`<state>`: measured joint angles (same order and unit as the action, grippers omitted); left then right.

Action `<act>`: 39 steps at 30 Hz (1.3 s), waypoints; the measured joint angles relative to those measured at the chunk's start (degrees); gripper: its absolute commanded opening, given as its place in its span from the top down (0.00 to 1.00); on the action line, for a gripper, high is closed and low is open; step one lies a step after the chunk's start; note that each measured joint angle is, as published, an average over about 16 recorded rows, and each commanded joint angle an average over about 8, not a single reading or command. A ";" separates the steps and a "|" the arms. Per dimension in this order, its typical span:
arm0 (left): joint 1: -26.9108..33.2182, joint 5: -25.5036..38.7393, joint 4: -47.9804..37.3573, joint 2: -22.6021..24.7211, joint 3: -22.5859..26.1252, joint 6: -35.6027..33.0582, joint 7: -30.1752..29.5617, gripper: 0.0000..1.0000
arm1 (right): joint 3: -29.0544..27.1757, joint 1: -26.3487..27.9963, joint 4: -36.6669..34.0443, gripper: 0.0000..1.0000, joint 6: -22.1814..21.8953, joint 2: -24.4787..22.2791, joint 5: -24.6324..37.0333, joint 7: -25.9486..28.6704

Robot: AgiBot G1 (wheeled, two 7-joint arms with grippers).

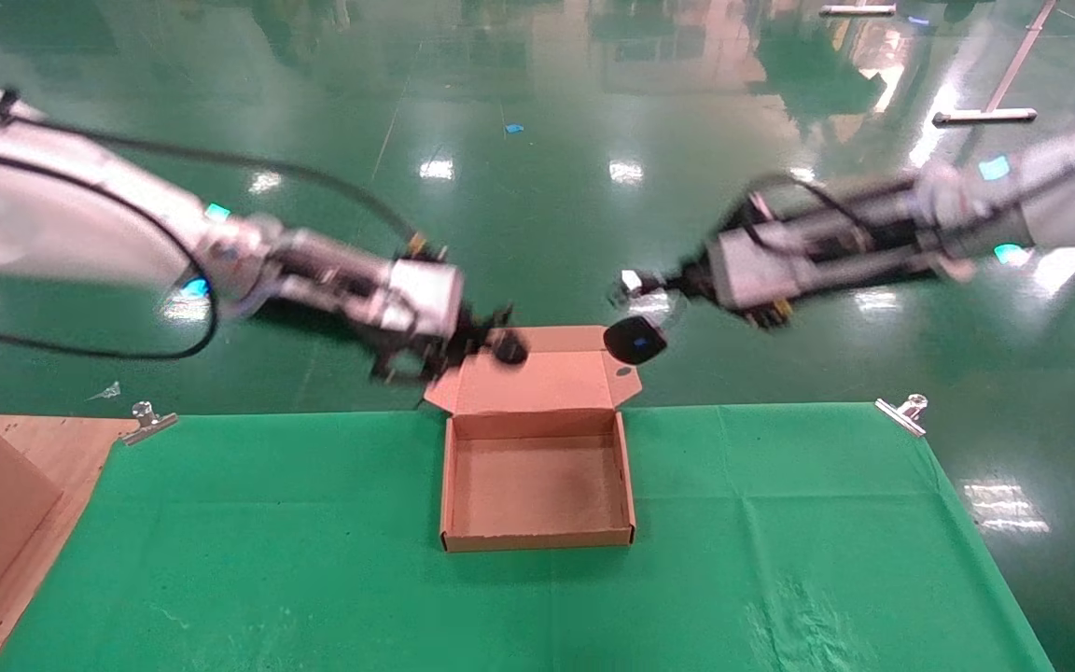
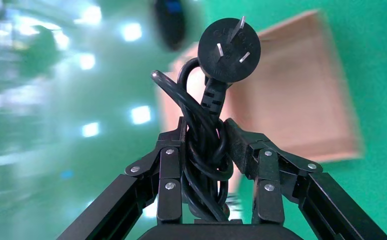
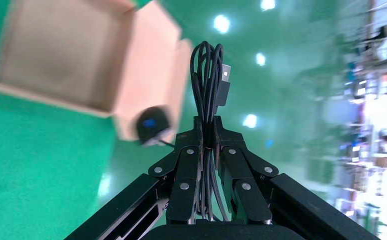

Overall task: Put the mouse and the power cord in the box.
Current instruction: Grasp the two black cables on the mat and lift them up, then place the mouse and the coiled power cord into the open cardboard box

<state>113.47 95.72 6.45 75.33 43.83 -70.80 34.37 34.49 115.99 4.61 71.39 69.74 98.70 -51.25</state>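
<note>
A: Start on your left. What has the left gripper got?

B: It is clamped on the power cord. In your left wrist view the 2 fingers press the looped bundle from both sides, and the round plug with its 3 prongs sticks out past the fingertips. In the head view that gripper hangs over the far left corner of the box, up at the lid flap.

A: And the box itself?

B: It sits on the green cloth in the middle of your table, lid flap folded back toward the far edge. Its tray holds nothing. A metal clip pins the cloth at the far left corner, another at the far right.

A: Now your right side.

B: The right gripper is pinched on the mouse's own thin cable, a folded bundle with the USB plug at its end. The mouse dangles below the gripper, blue spot showing, in the air just off the flap's far right corner, not inside the box.
</note>
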 measured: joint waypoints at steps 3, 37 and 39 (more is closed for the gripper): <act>0.16 -0.38 0.55 1.23 -0.18 3.59 0.38 1.00 | -0.31 1.48 -0.37 1.00 -0.51 1.27 -0.44 0.16; -22.88 -11.11 20.21 3.03 14.04 28.60 -0.64 0.17 | -1.43 0.12 -5.10 1.00 0.66 -2.53 -2.07 -3.05; -23.03 -12.01 20.52 3.01 14.89 29.37 -0.74 0.04 | -1.45 -0.22 -5.09 1.00 0.29 -2.72 -2.10 -3.23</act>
<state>90.44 83.71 26.98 78.34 58.72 -41.43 33.63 33.04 115.77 -0.48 71.68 67.02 96.59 -54.48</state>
